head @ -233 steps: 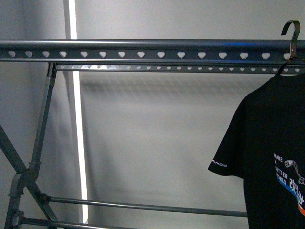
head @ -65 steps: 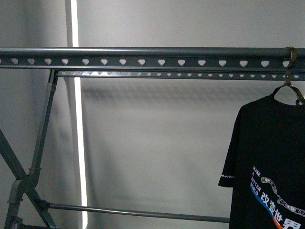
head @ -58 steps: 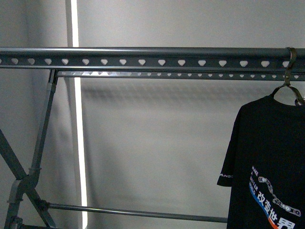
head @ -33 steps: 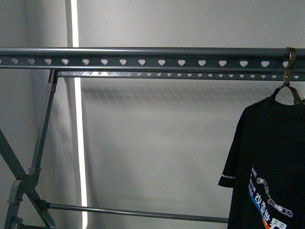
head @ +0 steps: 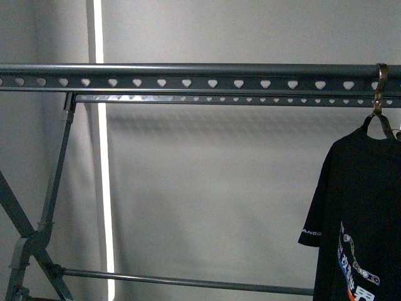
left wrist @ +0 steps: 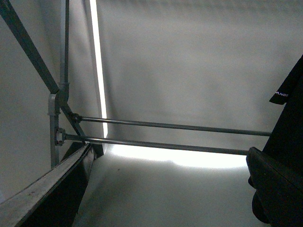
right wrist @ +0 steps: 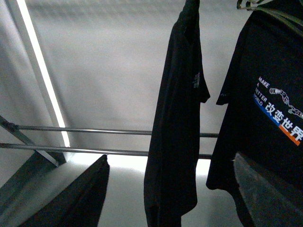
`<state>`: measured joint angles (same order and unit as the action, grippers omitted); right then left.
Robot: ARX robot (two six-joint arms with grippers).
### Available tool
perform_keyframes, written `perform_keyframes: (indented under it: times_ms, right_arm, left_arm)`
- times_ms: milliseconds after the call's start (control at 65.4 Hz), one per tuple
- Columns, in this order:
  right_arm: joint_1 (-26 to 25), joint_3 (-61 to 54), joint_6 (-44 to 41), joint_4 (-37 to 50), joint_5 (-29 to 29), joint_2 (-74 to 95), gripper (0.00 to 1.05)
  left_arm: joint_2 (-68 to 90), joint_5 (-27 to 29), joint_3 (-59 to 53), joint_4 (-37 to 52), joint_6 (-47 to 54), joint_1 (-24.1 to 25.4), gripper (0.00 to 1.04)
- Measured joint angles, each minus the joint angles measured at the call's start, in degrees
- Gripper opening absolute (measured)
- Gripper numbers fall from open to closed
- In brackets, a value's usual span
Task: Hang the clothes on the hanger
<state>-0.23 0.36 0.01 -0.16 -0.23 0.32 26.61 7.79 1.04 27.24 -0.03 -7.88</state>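
Observation:
The grey rack's rail (head: 188, 81), punched with heart-shaped holes, runs across the front view. A bronze hook (head: 380, 78) sits over its right end. A black T-shirt (head: 360, 207) with white print and a blue-orange stripe hangs from it, free of both grippers. In the right wrist view one black shirt (right wrist: 174, 123) hangs edge-on and a second (right wrist: 270, 80) shows the "MAKE A BETTER WORLD" print. My right gripper (right wrist: 170, 201) is open and empty below them. My left gripper (left wrist: 161, 198) is open and empty, with a shirt sleeve (left wrist: 289, 113) beside its far finger.
The rack's slanted legs (head: 53, 182) stand at the left, with low cross bars (head: 188, 282) behind. A bright vertical light strip (head: 103, 188) runs down the grey wall. The low bars also show in the left wrist view (left wrist: 165, 137) and the right wrist view (right wrist: 94, 139).
The hook stood above the rail 3.6 s ago and now rests on it. In the last second the shirt has swung right and twisted, so less of its print faces the camera.

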Motion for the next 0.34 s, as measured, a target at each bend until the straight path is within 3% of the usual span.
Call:
perform_keyframes:
  times_ms: [92, 138, 245, 336]
  right_arm:
    - [0.0, 0.0, 0.0, 0.0, 0.0, -0.1, 0.53]
    - [0.0, 0.0, -0.2, 0.0, 0.0, -0.1, 0.50]
    - [0.0, 0.0, -0.2, 0.0, 0.0, -0.1, 0.67]
    - [0.0, 0.0, -0.2, 0.0, 0.0, -0.1, 0.89]
  left_arm:
    - [0.0, 0.0, 0.0, 0.0, 0.0, 0.0, 0.98]
    - [0.0, 0.0, 0.0, 0.0, 0.0, 0.0, 0.98]
    - [0.0, 0.0, 0.0, 0.0, 0.0, 0.0, 0.98]
    - [0.0, 0.0, 0.0, 0.0, 0.0, 0.0, 0.98]
